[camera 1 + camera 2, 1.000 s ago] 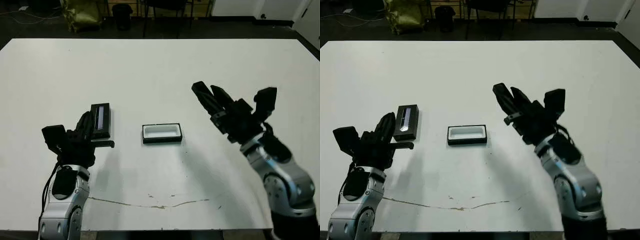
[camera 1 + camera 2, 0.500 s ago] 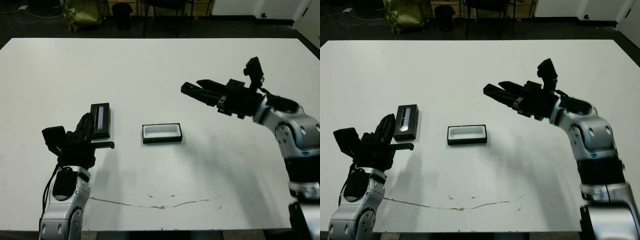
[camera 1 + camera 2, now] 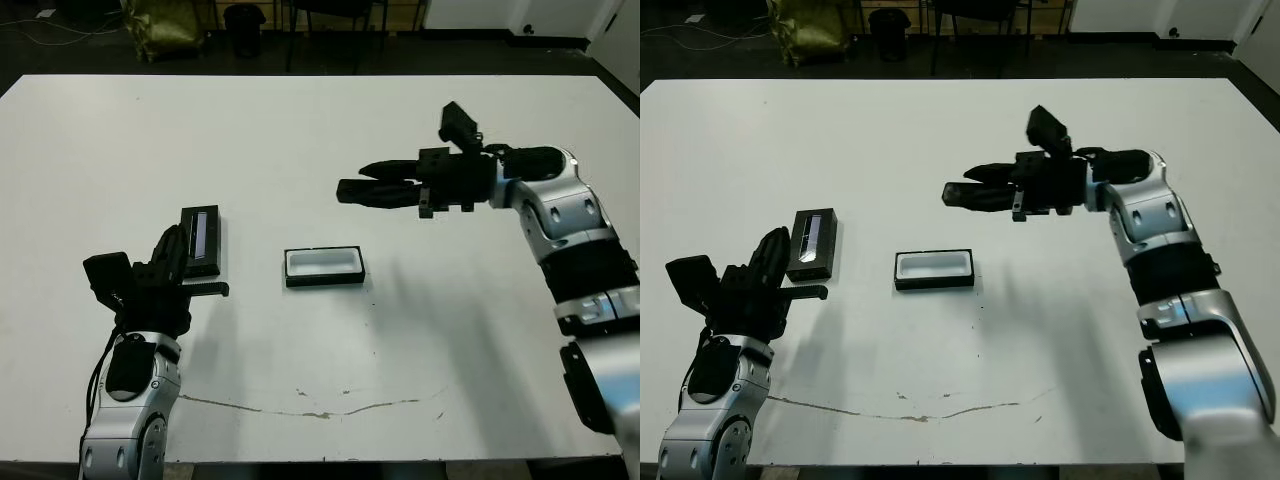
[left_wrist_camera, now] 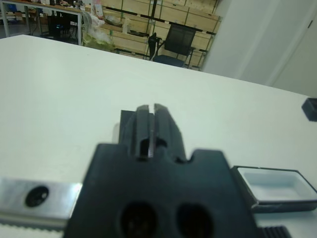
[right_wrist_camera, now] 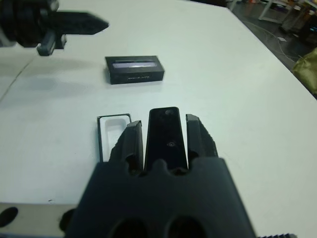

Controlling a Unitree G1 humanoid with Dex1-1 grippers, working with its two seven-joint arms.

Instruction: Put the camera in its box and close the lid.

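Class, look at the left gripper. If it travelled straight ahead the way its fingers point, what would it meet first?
Most likely the lid. It lies flat on the table just beyond the tips of the left gripper, roughly in line with them. Height is hard to judge, so the fingers might skim over its top.

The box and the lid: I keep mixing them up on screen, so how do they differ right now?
The box shows a white lining and sits mid-table, long side across the head view; the lid is solid black with a pale glossy strip, long side running away from the robot, just beyond the left gripper. Both are small black rectangles lying flat, untouched.
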